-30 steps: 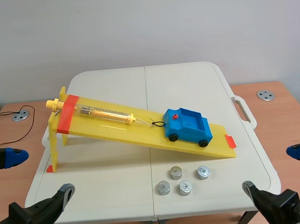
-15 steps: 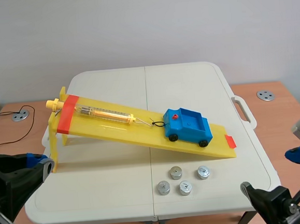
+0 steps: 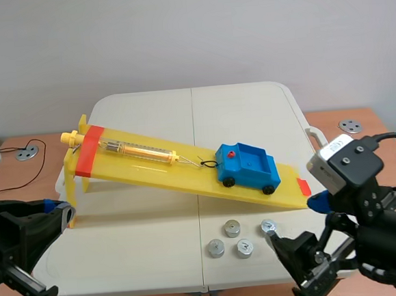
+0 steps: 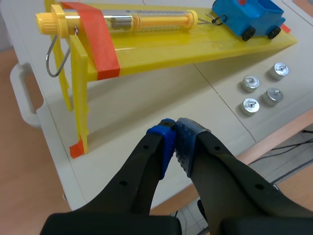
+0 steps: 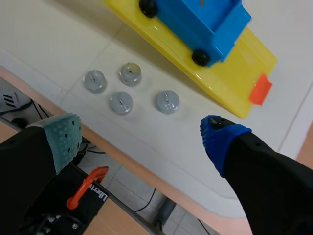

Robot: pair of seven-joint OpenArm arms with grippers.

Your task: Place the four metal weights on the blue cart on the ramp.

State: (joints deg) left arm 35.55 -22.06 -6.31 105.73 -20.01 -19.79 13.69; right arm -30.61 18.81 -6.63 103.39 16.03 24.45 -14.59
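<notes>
Four weights (image 3: 232, 227) sit on the table (image 3: 156, 220) at six o'clock from the blue cart (image 3: 247, 165) on the ramp (image 3: 151, 167). The right gripper (image 5: 142, 134) is spread wide, and the left gripper (image 4: 176, 142) is pinched closed on nothing.

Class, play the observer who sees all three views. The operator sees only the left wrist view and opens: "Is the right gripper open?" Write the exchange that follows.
Observer: Yes. The right gripper is open and holds nothing.
Operator: Where is it relative to the weights?
Observer: In the right wrist view the four metal weights sit in a cluster just ahead of it, untouched.
Operator: What is on the ramp downhill of the cart?
Observer: An orange tape mark at the yellow ramp's lower end; the blue cart stands just above it.
</notes>
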